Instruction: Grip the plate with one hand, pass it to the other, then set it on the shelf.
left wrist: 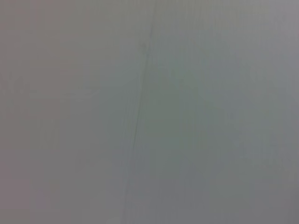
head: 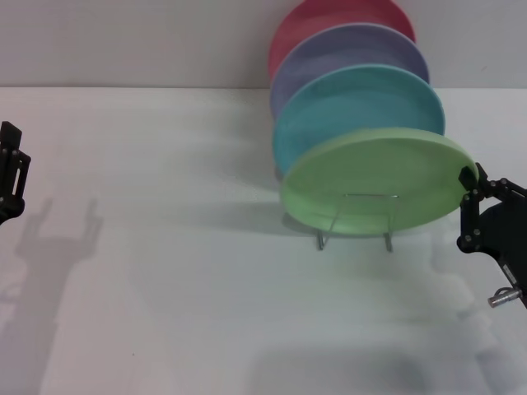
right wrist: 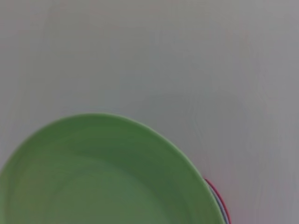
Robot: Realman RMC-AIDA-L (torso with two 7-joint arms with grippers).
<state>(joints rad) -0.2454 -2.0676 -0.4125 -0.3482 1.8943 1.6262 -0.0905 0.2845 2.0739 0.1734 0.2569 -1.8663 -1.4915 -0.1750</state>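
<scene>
The light green plate (head: pixel 375 177) stands tilted at the front of the row, its lower edge at the silver wire shelf (head: pixel 323 239), whose loop shows in front of it. My right gripper (head: pixel 471 183) is at the plate's right rim and is shut on it. The right wrist view shows the plate (right wrist: pixel 103 177) close up. My left gripper (head: pixel 10 169) is parked at the far left edge of the table, away from the plates. The left wrist view shows only a bare grey surface.
Behind the green plate stand a turquoise plate (head: pixel 354 103), a lavender plate (head: pixel 350 53) and a red plate (head: pixel 329 16), all upright in a row. The white table (head: pixel 165 247) stretches to the left and front.
</scene>
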